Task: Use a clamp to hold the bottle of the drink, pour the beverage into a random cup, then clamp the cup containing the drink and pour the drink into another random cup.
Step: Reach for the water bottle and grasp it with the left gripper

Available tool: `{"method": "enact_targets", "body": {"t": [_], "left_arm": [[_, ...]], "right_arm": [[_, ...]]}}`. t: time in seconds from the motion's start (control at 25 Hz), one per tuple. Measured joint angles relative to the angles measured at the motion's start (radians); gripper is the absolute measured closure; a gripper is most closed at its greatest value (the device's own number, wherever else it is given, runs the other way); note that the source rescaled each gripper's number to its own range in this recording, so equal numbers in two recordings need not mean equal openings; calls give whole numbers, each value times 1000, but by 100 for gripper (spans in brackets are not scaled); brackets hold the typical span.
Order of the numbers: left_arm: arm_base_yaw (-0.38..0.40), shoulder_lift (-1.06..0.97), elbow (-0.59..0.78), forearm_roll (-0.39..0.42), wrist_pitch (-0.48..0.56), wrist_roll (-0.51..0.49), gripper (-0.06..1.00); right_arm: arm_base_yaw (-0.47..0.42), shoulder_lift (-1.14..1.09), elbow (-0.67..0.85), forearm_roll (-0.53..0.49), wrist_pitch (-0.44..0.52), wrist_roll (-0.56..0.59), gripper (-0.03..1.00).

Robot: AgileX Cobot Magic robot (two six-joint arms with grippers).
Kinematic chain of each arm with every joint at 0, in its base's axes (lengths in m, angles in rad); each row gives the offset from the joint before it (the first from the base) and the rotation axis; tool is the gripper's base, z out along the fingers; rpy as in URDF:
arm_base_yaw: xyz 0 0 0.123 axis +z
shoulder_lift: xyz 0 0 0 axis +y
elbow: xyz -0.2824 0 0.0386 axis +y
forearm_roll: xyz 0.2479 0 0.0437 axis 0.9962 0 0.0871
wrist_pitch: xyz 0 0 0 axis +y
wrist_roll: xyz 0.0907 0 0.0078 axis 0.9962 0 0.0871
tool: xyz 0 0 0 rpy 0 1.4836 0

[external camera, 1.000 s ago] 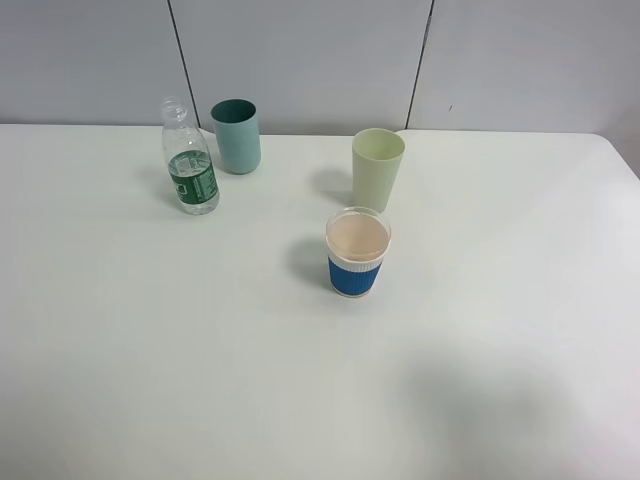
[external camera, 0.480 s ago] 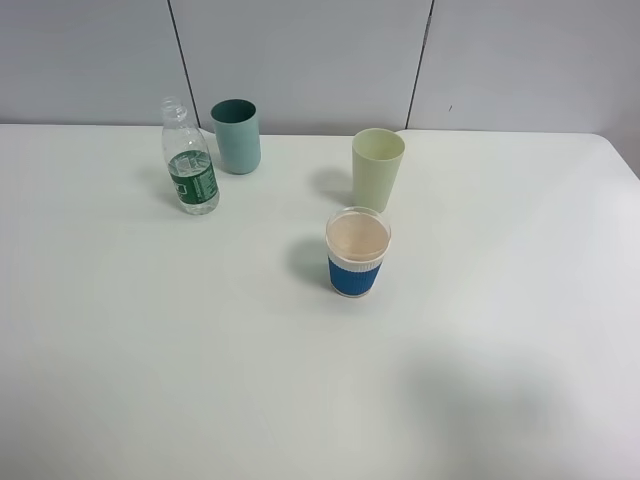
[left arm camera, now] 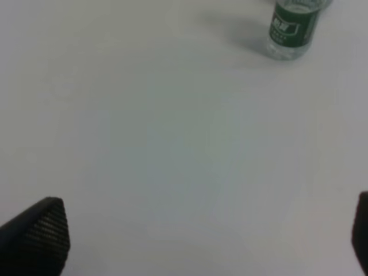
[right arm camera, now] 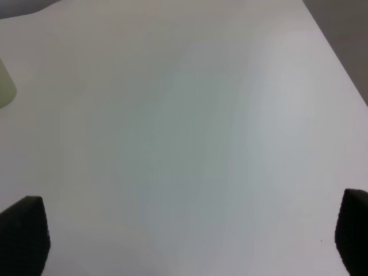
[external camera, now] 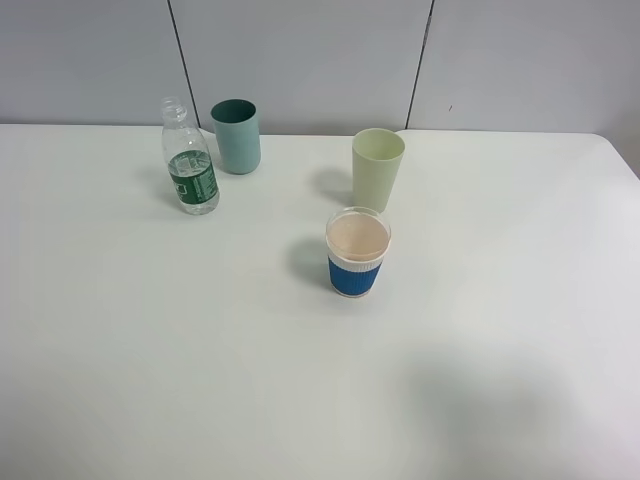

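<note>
A clear bottle (external camera: pixel 189 160) with a green label stands at the back left of the white table; it also shows in the left wrist view (left arm camera: pixel 293 27). A teal cup (external camera: pixel 237 136) stands just right of it. A pale green cup (external camera: pixel 377 168) stands at the back centre; its edge shows in the right wrist view (right arm camera: pixel 6 86). A blue-sleeved paper cup (external camera: pixel 357 252) stands in front of it. My left gripper (left arm camera: pixel 201 236) is open and empty over bare table, well short of the bottle. My right gripper (right arm camera: pixel 190 241) is open and empty. Neither arm shows in the high view.
The white table (external camera: pixel 200 350) has its right edge (right arm camera: pixel 339 57) near my right gripper's side. A grey panelled wall (external camera: pixel 300 50) stands behind the table.
</note>
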Motion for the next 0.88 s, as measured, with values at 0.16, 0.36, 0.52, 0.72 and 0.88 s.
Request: {"method": "enact_targets", "body": {"t": [0.16, 0.36, 0.52, 0.72, 0.88], "left_arm": [[0, 0, 0, 0, 0, 0, -6], [0, 0, 0, 0, 0, 0, -6], [0, 0, 0, 0, 0, 0, -6], [0, 0, 0, 0, 0, 0, -6], [0, 0, 0, 0, 0, 0, -6]], "right_arm": [[0, 0, 0, 0, 0, 0, -3], [0, 0, 0, 0, 0, 0, -3], [0, 0, 0, 0, 0, 0, -3], [0, 0, 0, 0, 0, 0, -3], [0, 0, 0, 0, 0, 0, -3]]}}
